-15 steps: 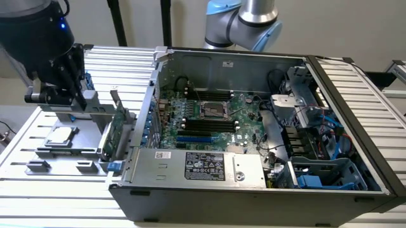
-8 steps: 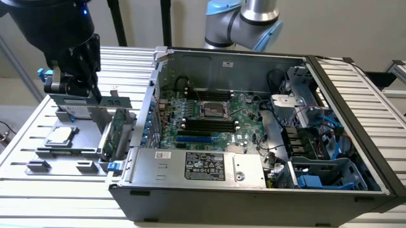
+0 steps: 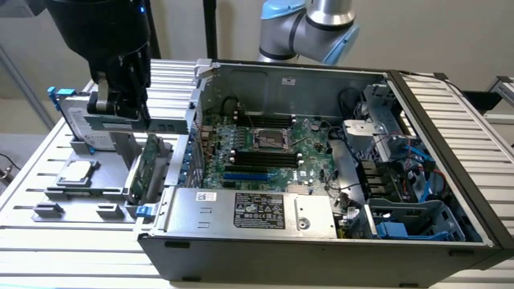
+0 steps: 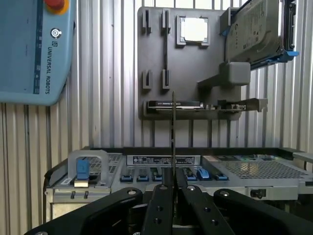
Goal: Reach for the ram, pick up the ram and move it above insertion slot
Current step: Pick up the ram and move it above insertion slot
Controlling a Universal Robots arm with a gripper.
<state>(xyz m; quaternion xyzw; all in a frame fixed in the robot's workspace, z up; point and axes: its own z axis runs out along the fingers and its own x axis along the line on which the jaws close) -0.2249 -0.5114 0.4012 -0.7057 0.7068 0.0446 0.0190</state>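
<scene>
I have the gripper [image 3: 120, 111] closed narrow on the ram [image 4: 173, 137]. In the wrist view the stick shows edge-on as a thin dark line, pinched between the two fingers [image 4: 161, 205]. In the exterior view the tool hangs over the grey holder tray [image 3: 48, 192] at that view's left. It is outside the computer case [image 3: 321, 253] and well apart from the black memory slots [image 3: 265, 159] on the board.

My main worry is the grip. The fingers clamp only the flat faces of a very thin board, so a jolt or a quick swing could make it pivot or slide between the pads. Edge-on, I cannot judge whether it is level along its length, and a tilt would leave one end low.

The route is the next risk. The case wall [image 3: 197, 90] stands between the tool and the board, and a low carry would knock the stick against its rim. The green card [image 3: 148, 168] stands upright in the tray just beside the tool, and the hard drive [image 4: 254, 29] is close too, so a sideways drift here could clip either.

Over the board, several black slots lie in parallel rows, with a blue one [image 3: 250, 176] just beside them. Stopping over the wrong row looks easy.
</scene>
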